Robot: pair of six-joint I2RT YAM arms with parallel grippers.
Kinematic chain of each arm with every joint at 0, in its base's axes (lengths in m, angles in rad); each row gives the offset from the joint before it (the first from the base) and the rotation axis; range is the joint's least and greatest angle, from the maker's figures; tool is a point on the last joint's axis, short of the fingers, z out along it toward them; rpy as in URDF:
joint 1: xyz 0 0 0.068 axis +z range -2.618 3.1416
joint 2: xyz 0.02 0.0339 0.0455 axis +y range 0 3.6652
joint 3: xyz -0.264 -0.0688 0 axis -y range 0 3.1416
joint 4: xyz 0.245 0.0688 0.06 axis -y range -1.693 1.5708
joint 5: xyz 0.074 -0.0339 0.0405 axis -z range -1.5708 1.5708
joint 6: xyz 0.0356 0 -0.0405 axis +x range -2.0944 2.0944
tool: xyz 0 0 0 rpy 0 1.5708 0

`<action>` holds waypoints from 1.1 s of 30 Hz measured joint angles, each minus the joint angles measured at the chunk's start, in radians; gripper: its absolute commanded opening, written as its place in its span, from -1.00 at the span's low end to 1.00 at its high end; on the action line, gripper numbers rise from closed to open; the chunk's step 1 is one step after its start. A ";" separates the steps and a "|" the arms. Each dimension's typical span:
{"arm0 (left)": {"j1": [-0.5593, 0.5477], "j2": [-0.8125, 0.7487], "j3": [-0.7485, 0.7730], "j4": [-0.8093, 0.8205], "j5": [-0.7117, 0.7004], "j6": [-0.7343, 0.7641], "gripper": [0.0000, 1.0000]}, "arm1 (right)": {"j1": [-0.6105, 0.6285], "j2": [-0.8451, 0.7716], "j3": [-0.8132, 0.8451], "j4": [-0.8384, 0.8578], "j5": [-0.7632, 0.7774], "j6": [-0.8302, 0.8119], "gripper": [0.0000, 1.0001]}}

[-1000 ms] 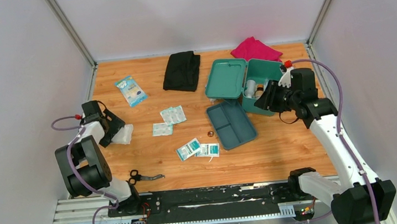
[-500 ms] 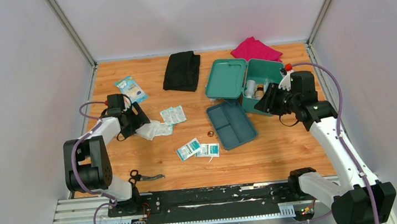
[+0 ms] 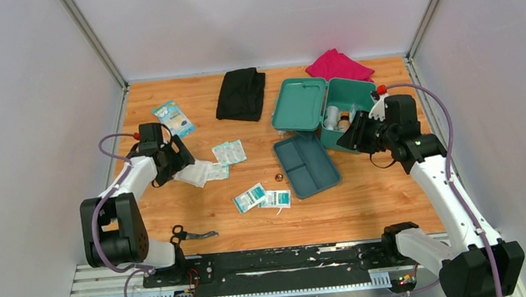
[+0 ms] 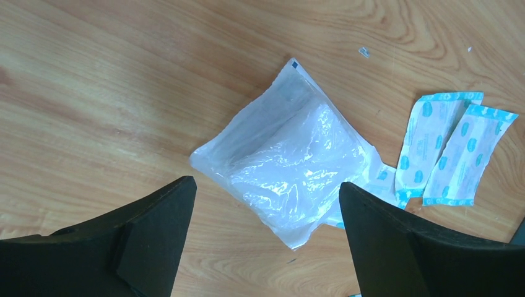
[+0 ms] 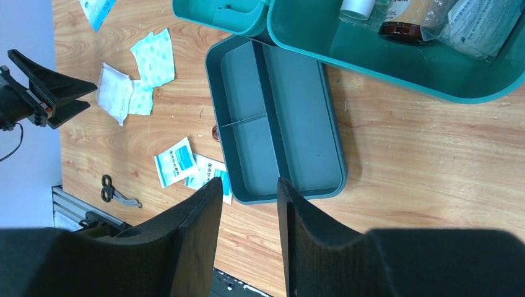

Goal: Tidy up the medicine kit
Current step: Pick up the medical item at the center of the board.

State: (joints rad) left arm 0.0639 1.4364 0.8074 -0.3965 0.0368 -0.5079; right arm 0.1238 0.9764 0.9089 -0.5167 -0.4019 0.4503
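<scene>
We hold the left gripper (image 4: 266, 184) wide over a clear plastic pouch (image 4: 291, 167); right gripper (image 5: 249, 182) apart, empty, beside the teal-green plastic medicine kit (image 5: 396, 62).

Wooden table (image 3: 383, 195). A black cloth (image 3: 240, 94) and a pink cloth (image 3: 338, 65) are lying along the far edge. The open kit (image 3: 348, 110) is sitting near the right edge, its tray (image 3: 306, 164) just beside it. A blue packet (image 3: 174, 119) is lying far left. A pouch (image 3: 193, 173), plasters (image 3: 229, 152) and sachets (image 3: 261, 196) are lying mid-table, and scissors (image 3: 192, 235) at the near edge.
</scene>
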 measured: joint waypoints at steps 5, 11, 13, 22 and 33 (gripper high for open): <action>0.000 -0.021 0.019 -0.016 -0.046 0.011 0.76 | 0.000 0.001 0.000 0.000 -0.002 0.000 -0.15; 0.000 0.048 0.075 -0.016 -0.010 0.043 0.54 | 0.000 0.003 0.000 0.000 -0.012 0.000 -0.15; 0.000 0.083 0.091 -0.016 0.001 0.053 0.53 | 0.000 0.003 -0.002 0.000 -0.016 0.000 -0.15; 0.000 0.121 0.092 -0.023 0.000 0.068 0.25 | 0.000 0.003 -0.005 0.000 -0.018 0.000 -0.15; 0.000 0.132 0.048 -0.011 -0.003 0.066 -0.37 | 0.000 0.003 -0.013 0.000 -0.018 0.000 -0.15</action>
State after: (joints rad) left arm 0.0639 1.5684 0.8558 -0.4072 0.0334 -0.4419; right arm 0.1238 0.9791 0.8959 -0.5163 -0.4198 0.4500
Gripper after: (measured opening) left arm 0.410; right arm 0.427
